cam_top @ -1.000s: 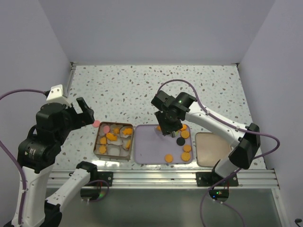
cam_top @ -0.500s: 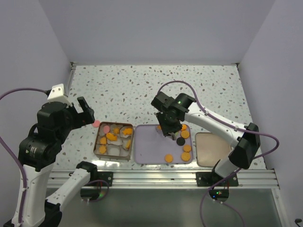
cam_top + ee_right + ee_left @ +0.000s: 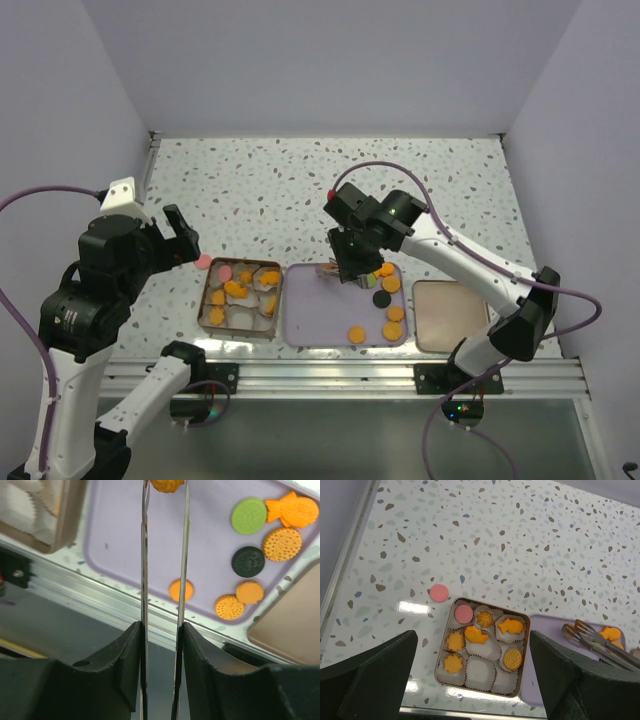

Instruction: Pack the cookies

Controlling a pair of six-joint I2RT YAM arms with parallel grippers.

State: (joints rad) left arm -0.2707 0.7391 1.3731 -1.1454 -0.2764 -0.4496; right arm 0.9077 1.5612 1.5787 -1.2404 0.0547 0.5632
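Right gripper (image 3: 165,495), its long tines wider a second ago, now clamps an orange cookie (image 3: 167,484) at their tips over the lavender tray's (image 3: 310,325) back-left part — the pick looks made, so the carry to the cup-lined box (image 3: 207,300) beside it comes next.

light: bright, even, from overhead
glare: white patches on the worktop (image 3: 520,540), near edge, in my left wrist view
shadows: faint, soft
focus: my left claw (image 3: 472,632) dark and soft-edged up close; rest sharp
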